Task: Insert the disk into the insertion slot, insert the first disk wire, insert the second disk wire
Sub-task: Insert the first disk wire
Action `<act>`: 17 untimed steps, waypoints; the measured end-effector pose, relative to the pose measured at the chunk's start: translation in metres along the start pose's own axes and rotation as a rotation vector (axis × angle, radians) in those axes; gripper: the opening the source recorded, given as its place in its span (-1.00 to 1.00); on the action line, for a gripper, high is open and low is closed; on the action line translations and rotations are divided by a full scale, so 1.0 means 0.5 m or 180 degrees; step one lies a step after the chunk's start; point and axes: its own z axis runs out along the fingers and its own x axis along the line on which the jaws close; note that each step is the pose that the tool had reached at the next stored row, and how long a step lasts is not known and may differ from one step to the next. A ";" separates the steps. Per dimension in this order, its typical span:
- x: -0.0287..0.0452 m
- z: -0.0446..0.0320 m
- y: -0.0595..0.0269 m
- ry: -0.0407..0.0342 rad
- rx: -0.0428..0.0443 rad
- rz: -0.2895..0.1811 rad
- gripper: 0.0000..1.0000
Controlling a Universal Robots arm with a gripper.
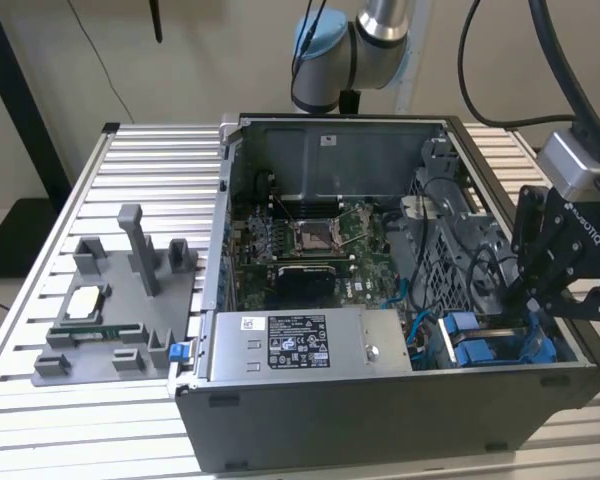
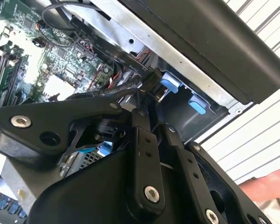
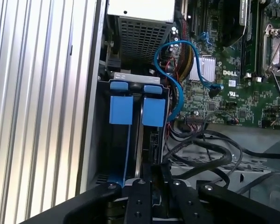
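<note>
Second wrist view, inside an open computer case (image 1: 380,425): the gripper (image 2: 149,93) has its fingers (image 2: 142,126) drawn narrow. By the look of it they are pinched on a black wire plug (image 2: 152,84), probably one of the disk wires, though the contact itself is partly hidden. The plug's cable runs back over the motherboard (image 2: 51,70).

Just beside the plug stand the blue tabs (image 2: 170,84) at the edge of the insertion slot (image 3: 113,149). In the first wrist view the disk (image 3: 138,140) appears seated in that bay. It is seen edge-on, with a thin blue rail of its frame alongside.

The disk lies straight ahead of the fingertips, along the line of the gripper's reach. Its long axis runs from the fingers toward the blue tabs, so the gripper is judged to be lined up with the disk's length, not across it. A looped blue cable (image 3: 177,70) hangs near the bay without touching the gripper.

In the exterior view the gripper reaches down into the drive cage at the case's near corner, on the exterior view's right. The grey power-supply box (image 1: 310,345) is next to the cage on the exterior view's left. To the left of the case, a grey fixture tray (image 1: 110,310) rests on the slatted table (image 1: 140,150). A person's hand (image 2: 266,186) is at the table's edge, well apart from the fingers.
</note>
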 end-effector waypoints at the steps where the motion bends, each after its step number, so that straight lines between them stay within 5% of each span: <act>1: 0.000 0.001 0.000 0.0001 0.0002 -0.0001 -1.00; 7: 0.001 0.007 -0.001 -0.0011 0.0044 -0.0006 -1.00; 14: 0.001 0.014 -0.001 -0.0014 0.0052 0.0003 -1.00; 15: 0.001 0.014 -0.001 -0.0015 0.0053 0.0005 1.00; 17: 0.001 0.013 0.001 -0.0023 0.0053 0.0012 1.00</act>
